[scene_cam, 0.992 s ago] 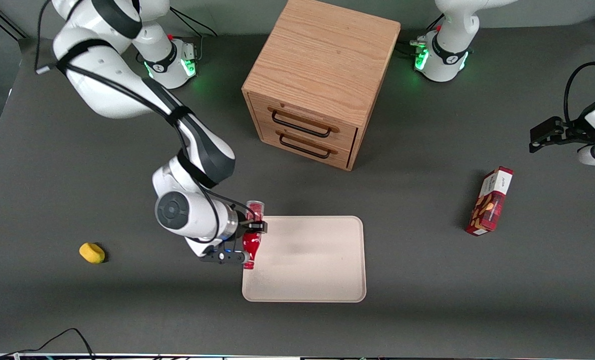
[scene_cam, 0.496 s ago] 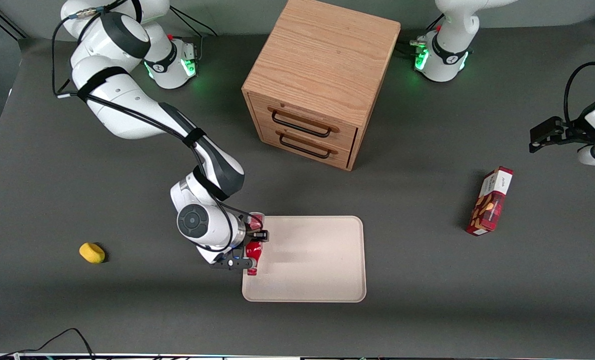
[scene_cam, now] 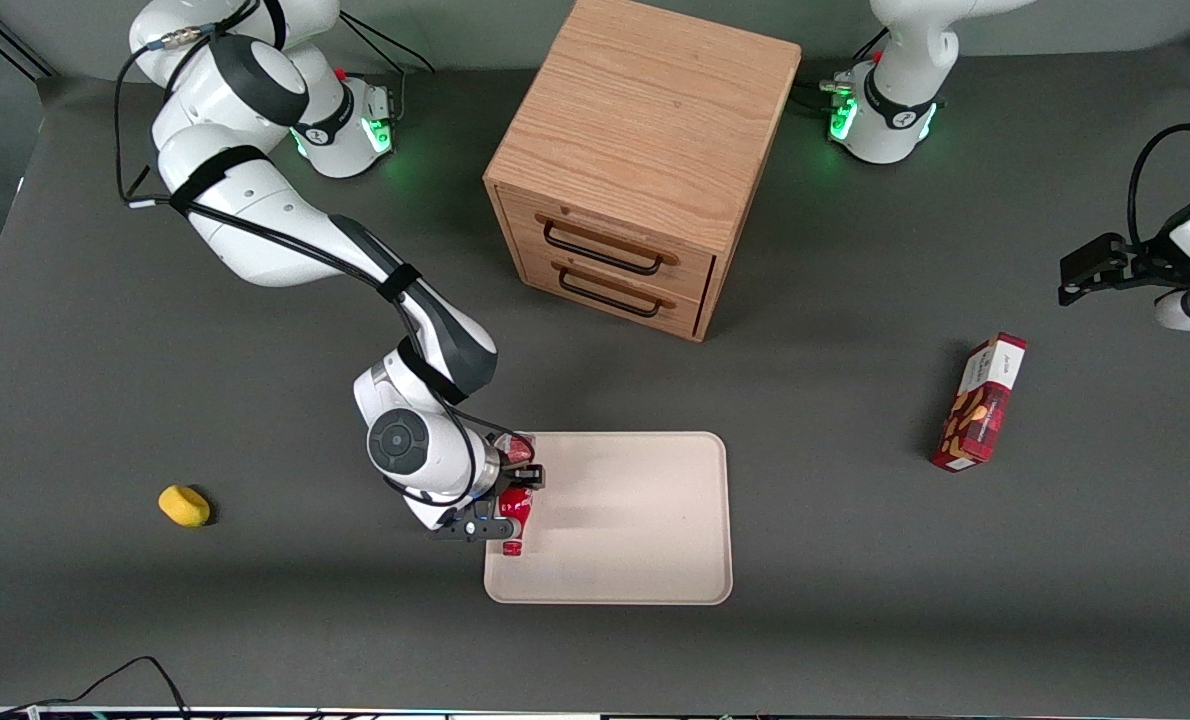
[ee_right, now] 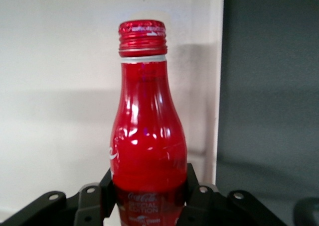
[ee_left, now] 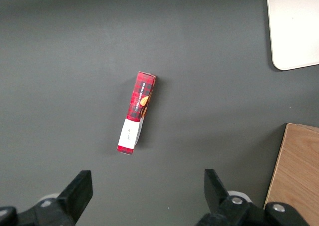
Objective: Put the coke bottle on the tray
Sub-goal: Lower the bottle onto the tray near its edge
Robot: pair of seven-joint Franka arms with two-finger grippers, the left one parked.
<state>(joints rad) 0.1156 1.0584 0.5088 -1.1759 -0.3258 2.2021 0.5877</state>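
A glossy red coke bottle with white lettering sits in the black tool over the pale beige tray; dark grey bench.

1. A light oak wooden cabinet with two drawers, each bearing a dark metal handle, stands on the dark grey table, its drawer fronts angled toward the front camera.
2. A red tartan cardboard snack box with a white end lies flat toward the parked arm's end of the table, well apart from the cabinet.
3. A small yellow rounded sponge-like lump sits toward the working arm's end of the table, nearer the front camera than the cabinet.
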